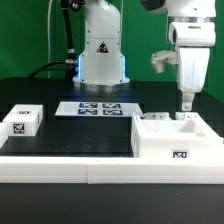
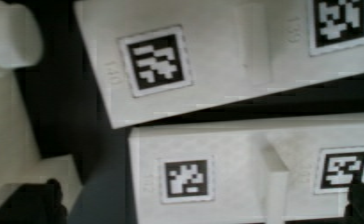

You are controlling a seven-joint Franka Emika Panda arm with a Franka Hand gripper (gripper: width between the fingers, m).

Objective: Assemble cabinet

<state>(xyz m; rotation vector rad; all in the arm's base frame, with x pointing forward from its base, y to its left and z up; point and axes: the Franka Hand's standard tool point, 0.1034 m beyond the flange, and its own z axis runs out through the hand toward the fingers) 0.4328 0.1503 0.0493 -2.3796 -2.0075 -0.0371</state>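
The cabinet [image 1: 175, 138] is a big white box with inner compartments and a marker tag on its front, on the exterior view's right near the front. My gripper [image 1: 186, 103] hangs just above a separate white tagged piece behind it and holds nothing. In the wrist view the gripper [image 2: 205, 204] is open, with dark fingertips [image 2: 49, 198] far apart at the picture's edge. Below it lie two white tagged faces, one [image 2: 250, 160] directly under the jaws and another [image 2: 214, 55] beyond a dark gap. I cannot tell which cabinet parts these faces are.
A small white tagged block [image 1: 22, 122] sits on the exterior view's left. The marker board [image 1: 98, 108] lies in front of the robot base [image 1: 102, 55]. A white rail [image 1: 70, 165] runs along the front edge. A rounded white piece [image 2: 10, 40] shows in the wrist view.
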